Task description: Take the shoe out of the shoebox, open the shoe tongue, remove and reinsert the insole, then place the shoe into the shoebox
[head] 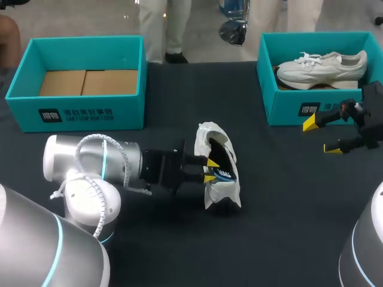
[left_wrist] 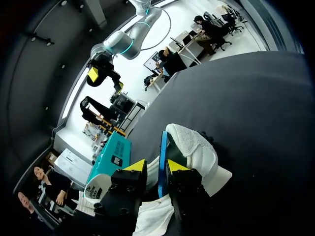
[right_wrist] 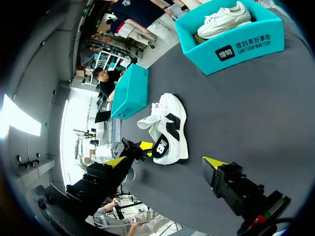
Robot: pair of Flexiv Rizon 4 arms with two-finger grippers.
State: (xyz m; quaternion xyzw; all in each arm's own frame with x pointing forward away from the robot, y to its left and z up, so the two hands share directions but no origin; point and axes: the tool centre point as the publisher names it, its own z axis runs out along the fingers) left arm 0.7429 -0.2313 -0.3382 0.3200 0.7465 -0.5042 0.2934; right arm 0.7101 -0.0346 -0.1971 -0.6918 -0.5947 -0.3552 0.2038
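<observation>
A white shoe (head: 218, 173) with black side markings lies on the dark table mid-front, its opening turned to my left arm; it also shows in the right wrist view (right_wrist: 167, 132). My left gripper (head: 209, 170) has its yellow tips at that opening. In the left wrist view a blue insole (left_wrist: 162, 162) stands on edge between the fingers of the left gripper (left_wrist: 155, 165), close to one finger, with a gap to the other, so it is open. My right gripper (head: 322, 136) hangs wide open and holds nothing, in front of the right shoebox (head: 287, 107).
The right teal shoebox holds a second white shoe (head: 320, 69). An empty teal shoebox (head: 84, 110) with a cardboard floor stands at the back left. Bare dark tabletop lies between the boxes and in front of the shoe.
</observation>
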